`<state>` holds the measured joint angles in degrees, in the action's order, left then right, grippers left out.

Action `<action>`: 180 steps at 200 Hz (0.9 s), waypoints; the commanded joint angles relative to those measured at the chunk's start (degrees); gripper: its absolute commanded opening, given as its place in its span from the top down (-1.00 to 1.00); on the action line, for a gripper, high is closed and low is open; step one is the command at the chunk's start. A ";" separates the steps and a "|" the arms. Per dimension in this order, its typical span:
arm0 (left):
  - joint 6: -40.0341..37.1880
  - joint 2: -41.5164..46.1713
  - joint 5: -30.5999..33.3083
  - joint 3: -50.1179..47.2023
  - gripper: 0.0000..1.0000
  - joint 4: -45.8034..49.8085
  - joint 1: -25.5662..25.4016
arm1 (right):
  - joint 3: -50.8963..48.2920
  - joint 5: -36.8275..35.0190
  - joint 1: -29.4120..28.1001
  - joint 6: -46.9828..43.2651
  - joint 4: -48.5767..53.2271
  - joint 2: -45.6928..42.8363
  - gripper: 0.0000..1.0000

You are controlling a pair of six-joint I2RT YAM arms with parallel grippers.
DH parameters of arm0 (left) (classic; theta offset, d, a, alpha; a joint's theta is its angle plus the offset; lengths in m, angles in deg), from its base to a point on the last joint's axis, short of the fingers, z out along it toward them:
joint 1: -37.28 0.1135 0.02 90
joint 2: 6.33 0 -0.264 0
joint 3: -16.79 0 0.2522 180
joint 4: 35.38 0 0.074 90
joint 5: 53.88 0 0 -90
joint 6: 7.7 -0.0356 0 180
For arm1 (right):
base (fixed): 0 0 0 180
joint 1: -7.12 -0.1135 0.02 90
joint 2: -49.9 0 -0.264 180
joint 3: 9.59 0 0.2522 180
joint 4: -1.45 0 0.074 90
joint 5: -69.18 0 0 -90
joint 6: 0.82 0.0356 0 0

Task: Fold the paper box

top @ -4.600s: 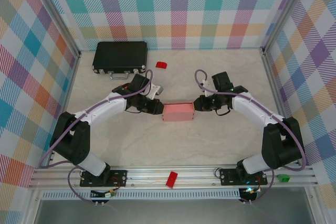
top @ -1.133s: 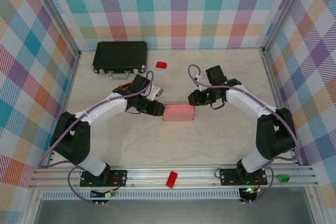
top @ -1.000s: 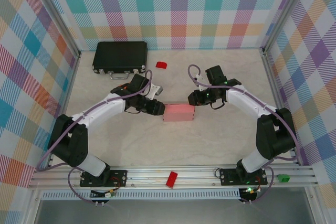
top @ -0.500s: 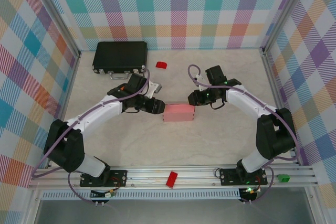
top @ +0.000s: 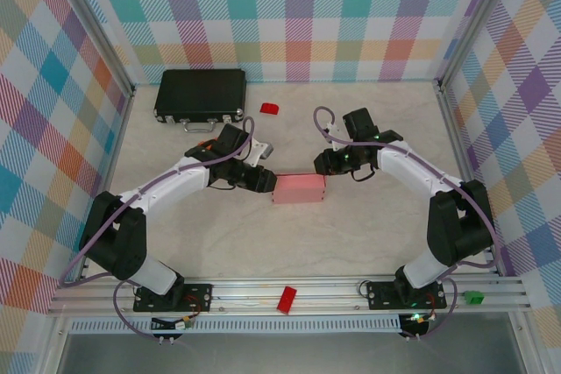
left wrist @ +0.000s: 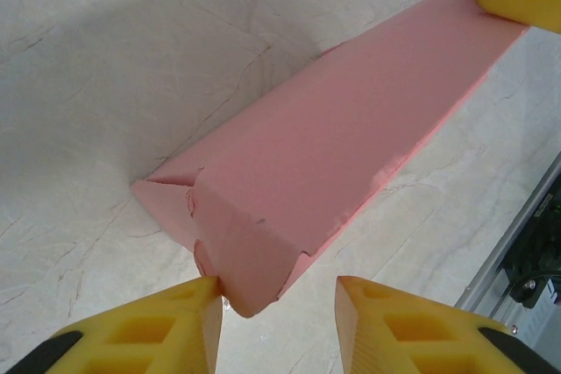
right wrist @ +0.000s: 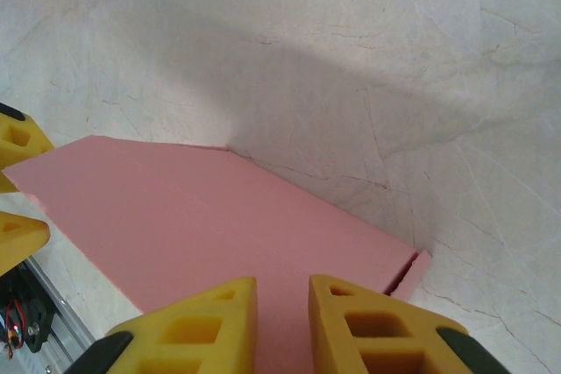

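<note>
The paper box (top: 298, 188) lies folded into a small pink rectangular box at the table's middle. My left gripper (top: 267, 183) is at its left end. In the left wrist view the box (left wrist: 351, 129) runs away from the left gripper (left wrist: 279, 304), which is open: one finger touches the folded end flap and the other stands clear of it. My right gripper (top: 323, 166) sits at the box's back right corner. Its jaws hover over the box top (right wrist: 175, 216), and the right gripper (right wrist: 282, 286) is open only a narrow slit with nothing in it.
A black hard case (top: 200, 95) lies at the back left, with a small red block (top: 269, 109) to its right. Another red block (top: 287, 299) rests on the front rail. Checked walls close in the left, back and right sides.
Over the last seconds my right gripper has moved from the box's right end onto its back right corner. The left jaws widened. The box has stayed put.
</note>
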<state>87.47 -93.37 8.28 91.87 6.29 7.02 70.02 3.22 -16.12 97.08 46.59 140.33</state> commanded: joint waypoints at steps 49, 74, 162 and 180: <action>0.63 1.60 -1.62 0.73 0.28 -1.69 -0.50 | 0.78 -0.24 -0.37 -0.56 1.85 1.23 0.53; 0.63 2.34 -0.10 0.84 0.29 -1.59 -0.50 | 0.54 -0.30 -0.39 -0.59 1.74 1.24 0.53; 0.56 3.07 1.92 0.30 0.13 -2.06 -0.50 | 0.69 -0.31 -0.35 -0.62 1.70 1.23 0.53; 0.59 2.37 0.61 0.56 0.15 -2.01 -0.50 | 0.69 -0.30 -0.39 -0.47 1.77 1.24 0.53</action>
<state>87.64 -91.10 10.23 91.87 5.00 7.02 70.08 3.22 -16.17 97.08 46.59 140.51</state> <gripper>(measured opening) 0.432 0.234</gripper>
